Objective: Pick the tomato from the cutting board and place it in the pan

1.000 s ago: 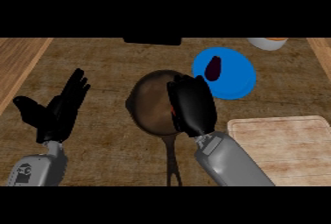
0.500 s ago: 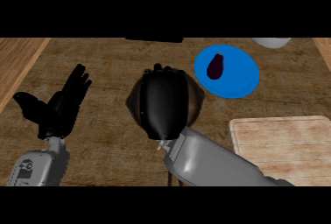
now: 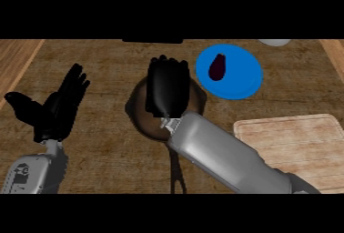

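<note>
My right hand [image 3: 168, 88] has moved from the pan's right side to square over the pan [image 3: 138, 113], fingers straight and together, hiding the tomato, which isn't on the cutting board [image 3: 295, 141], so I judge it's in the pan.
</note>
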You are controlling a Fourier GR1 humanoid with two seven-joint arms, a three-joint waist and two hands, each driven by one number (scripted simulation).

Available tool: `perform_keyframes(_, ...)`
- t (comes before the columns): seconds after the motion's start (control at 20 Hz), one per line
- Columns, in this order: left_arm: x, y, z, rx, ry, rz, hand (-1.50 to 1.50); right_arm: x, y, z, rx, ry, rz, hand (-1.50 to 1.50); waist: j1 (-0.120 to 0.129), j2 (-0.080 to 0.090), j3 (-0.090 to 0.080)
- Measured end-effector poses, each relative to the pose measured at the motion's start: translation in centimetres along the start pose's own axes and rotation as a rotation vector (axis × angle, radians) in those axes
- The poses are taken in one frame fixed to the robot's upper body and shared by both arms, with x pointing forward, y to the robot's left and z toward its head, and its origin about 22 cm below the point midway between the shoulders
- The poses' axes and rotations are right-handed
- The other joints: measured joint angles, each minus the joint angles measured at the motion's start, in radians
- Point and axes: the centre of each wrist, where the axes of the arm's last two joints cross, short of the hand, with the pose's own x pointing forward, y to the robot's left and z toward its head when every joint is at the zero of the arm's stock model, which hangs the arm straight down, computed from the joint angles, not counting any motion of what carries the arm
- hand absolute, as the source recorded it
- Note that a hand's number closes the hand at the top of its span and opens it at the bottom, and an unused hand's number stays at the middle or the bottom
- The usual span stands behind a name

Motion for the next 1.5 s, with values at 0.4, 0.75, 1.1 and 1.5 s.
perform_keyframes(0.4,-0.4,0.2,0.9,0.006,-0.001,0.003,0.0,-3.4,5.8,-1.2,0.062,0.007,-0.074,1.5,-0.002,0.003,0.001)
perform_keyframes(0.75,-0.4,0.2,0.5,-0.004,-0.006,-0.001,0.0,-7.0,9.4,-1.7,0.151,0.171,-0.095,-1.5,0.01,0.008,0.001)
perform_keyframes(1.1,-0.4,0.5,0.4,-0.01,-0.009,0.002,0.0,-9.2,10.9,-2.1,0.239,0.242,-0.208,-1.5,0.013,0.009,0.001)
perform_keyframes(1.5,-0.5,1.0,1.0,0.024,-0.001,0.0,0.0,-10.2,10.8,-0.8,0.098,0.238,-0.521,-1.5,-0.018,-0.001,0.002)
